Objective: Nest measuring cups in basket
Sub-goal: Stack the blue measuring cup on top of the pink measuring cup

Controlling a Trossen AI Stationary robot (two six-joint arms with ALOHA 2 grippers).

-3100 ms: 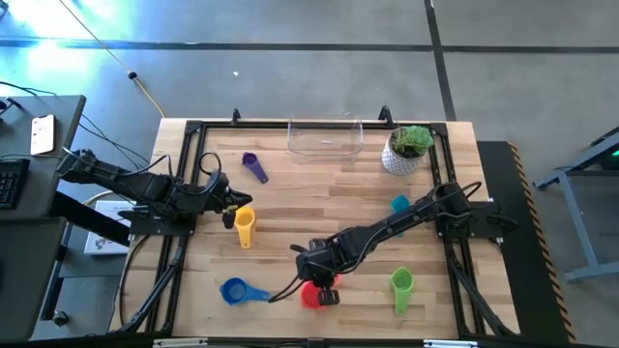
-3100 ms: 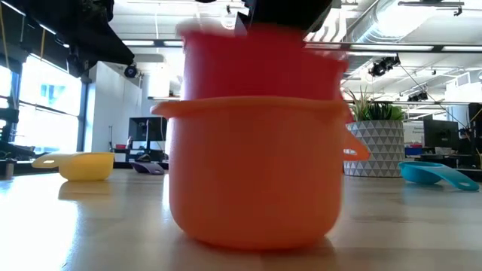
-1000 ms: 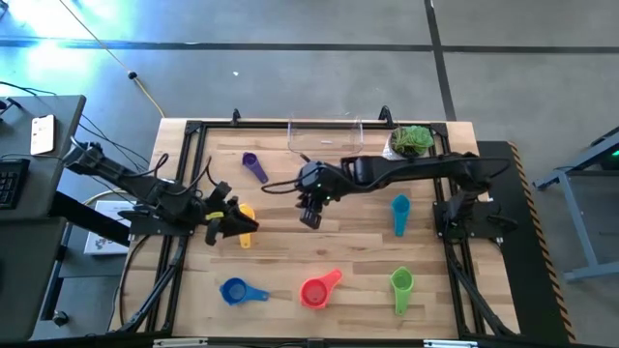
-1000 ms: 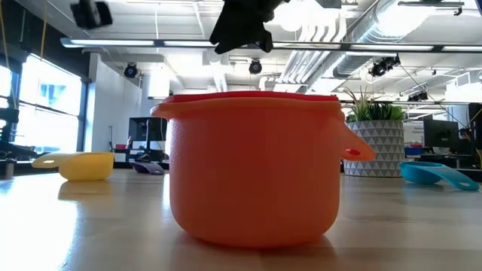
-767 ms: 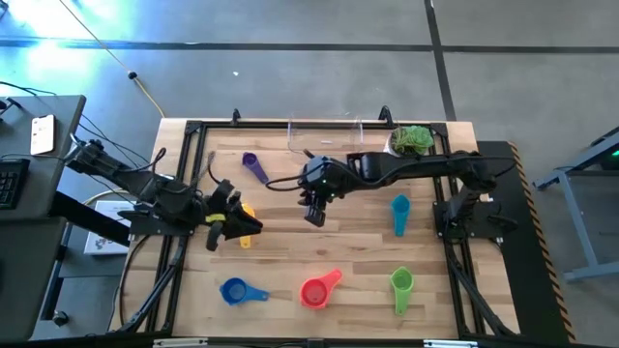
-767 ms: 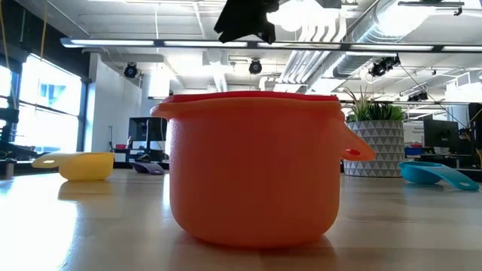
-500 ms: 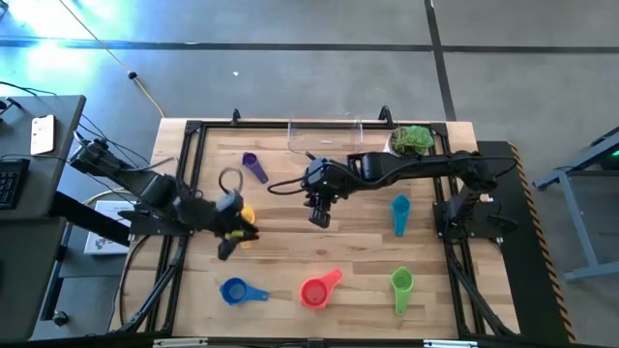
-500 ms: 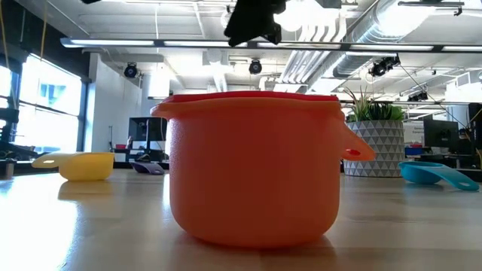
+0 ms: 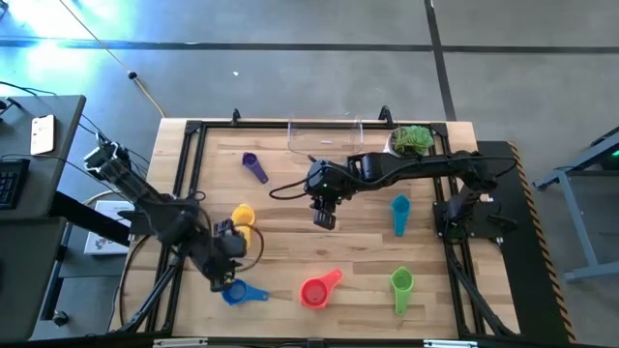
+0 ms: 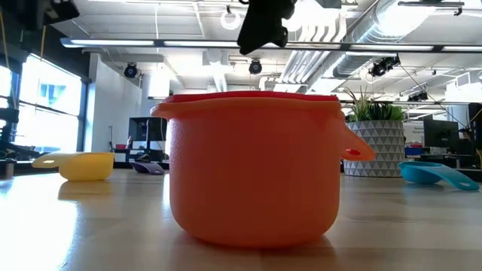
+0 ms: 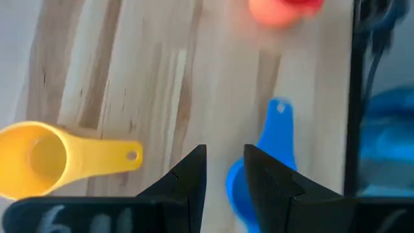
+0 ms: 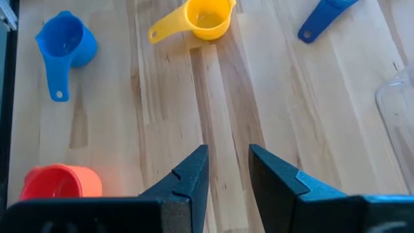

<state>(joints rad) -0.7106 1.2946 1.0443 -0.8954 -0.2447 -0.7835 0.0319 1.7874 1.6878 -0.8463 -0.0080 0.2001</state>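
Note:
The red cup (image 9: 312,291) sits nested inside the orange cup (image 10: 254,173) near the table's near edge. The blue cup (image 9: 236,291), yellow cup (image 9: 242,217), purple cup (image 9: 254,167), teal cup (image 9: 399,213) and green cup (image 9: 401,286) lie apart on the wood. The clear basket (image 9: 326,136) stands at the far edge. My left gripper (image 9: 227,263) hovers open between the yellow cup (image 11: 33,158) and the blue cup (image 11: 260,169). My right gripper (image 9: 324,214) hangs open over bare wood mid-table, holding nothing.
A white pot with a green plant (image 9: 409,145) stands right of the basket at the far edge. Black frame rails (image 9: 183,184) run along the table's left and right sides. Bare wood lies between the basket and the scattered cups.
My left gripper has swung from beside the yellow cup toward the table's near edge and now hovers close to the blue cup. My right gripper has risen and moved from the near edge toward mid-table. The red cup has moved down into the orange cup.

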